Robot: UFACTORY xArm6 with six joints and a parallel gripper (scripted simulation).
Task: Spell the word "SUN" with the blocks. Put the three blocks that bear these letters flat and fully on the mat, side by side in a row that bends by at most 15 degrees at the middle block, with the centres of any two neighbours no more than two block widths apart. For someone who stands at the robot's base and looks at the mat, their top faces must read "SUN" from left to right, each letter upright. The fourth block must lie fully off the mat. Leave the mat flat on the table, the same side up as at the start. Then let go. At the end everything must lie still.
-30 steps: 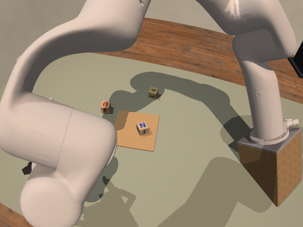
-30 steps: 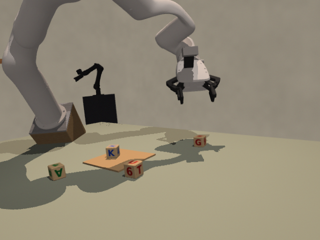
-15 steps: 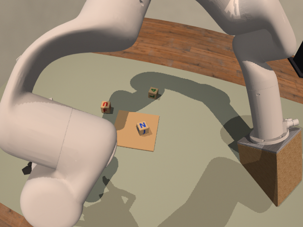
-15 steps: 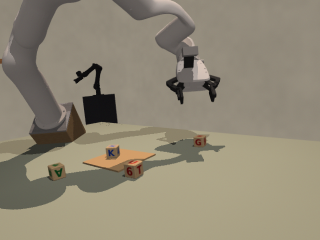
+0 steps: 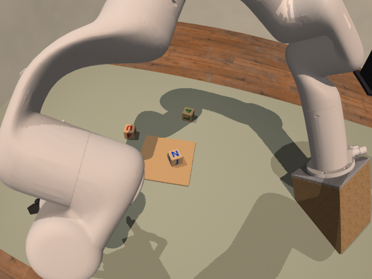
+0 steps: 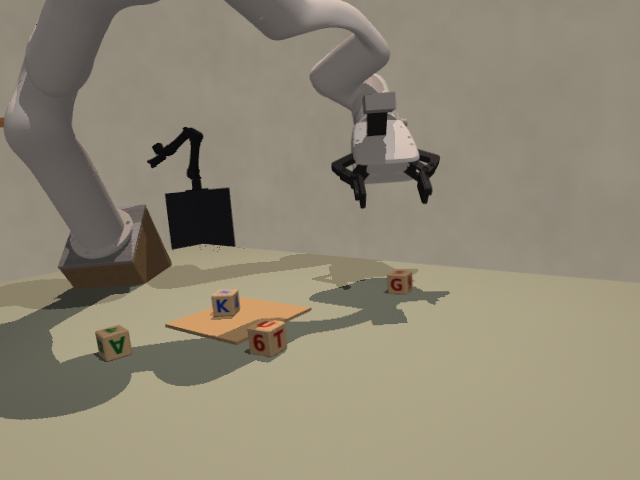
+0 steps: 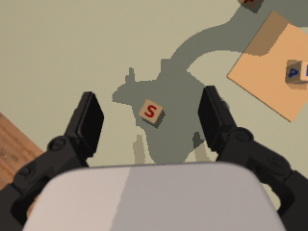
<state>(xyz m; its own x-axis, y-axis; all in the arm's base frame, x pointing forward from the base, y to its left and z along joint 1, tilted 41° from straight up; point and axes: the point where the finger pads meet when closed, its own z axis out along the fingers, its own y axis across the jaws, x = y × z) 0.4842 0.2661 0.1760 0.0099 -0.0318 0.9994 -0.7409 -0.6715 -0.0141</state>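
One of your three letters is on the mat so far: the N block, K on a side. Your gripper is wide apart, nothing held. Left to place: the U block, sides F, 6, T, just off the mat; the S block, side G, well apart. The spare block, showing 4, L, A, is off the mat, fine there imo.

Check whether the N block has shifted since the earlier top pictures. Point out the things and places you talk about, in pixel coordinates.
No. In the top view the N block (image 5: 175, 157) (image 6: 225, 303) sits at the same spot on the mat (image 5: 162, 175) (image 6: 273, 310), right of its middle, as before.
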